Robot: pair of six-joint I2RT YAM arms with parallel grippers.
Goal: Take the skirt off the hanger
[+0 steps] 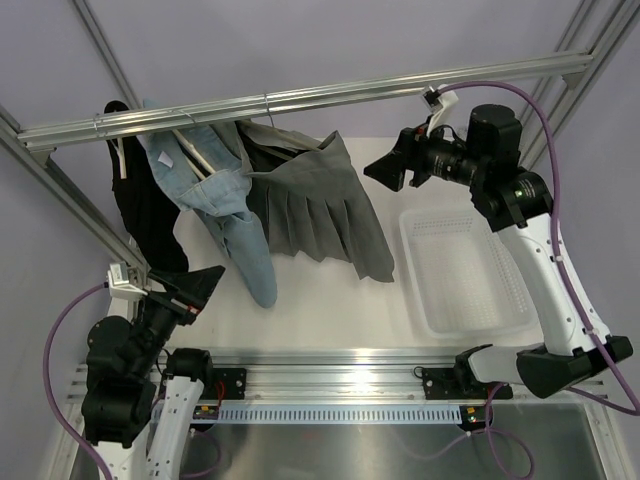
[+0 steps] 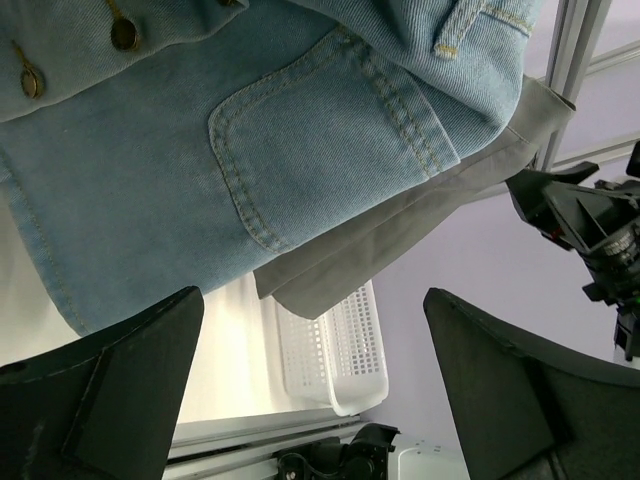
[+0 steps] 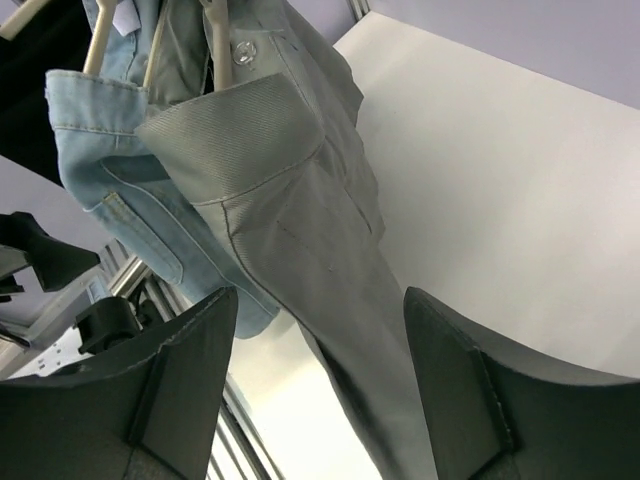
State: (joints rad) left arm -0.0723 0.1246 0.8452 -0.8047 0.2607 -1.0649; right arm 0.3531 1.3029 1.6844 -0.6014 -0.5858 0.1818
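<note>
The dark grey pleated skirt [image 1: 318,210] hangs from the metal rail [image 1: 300,100], spread out right of the light blue jeans [image 1: 225,205]. Its hanger is mostly hidden in the fabric; a hook shows at the rail [image 1: 268,103]. In the right wrist view the skirt [image 3: 290,200] fills the middle, a hanger arm [image 3: 218,40] above it. My right gripper [image 1: 385,168] is open, just right of the skirt's upper edge, apart from it. My left gripper [image 1: 200,285] is open, low at the left, below the jeans [image 2: 200,130]; the skirt's hem [image 2: 400,230] shows beyond.
A plain black garment [image 1: 140,200] hangs at the rail's left end. A white perforated basket [image 1: 462,270] lies on the table at the right, also in the left wrist view [image 2: 335,345]. Slanted frame posts [image 1: 70,205] stand at both sides.
</note>
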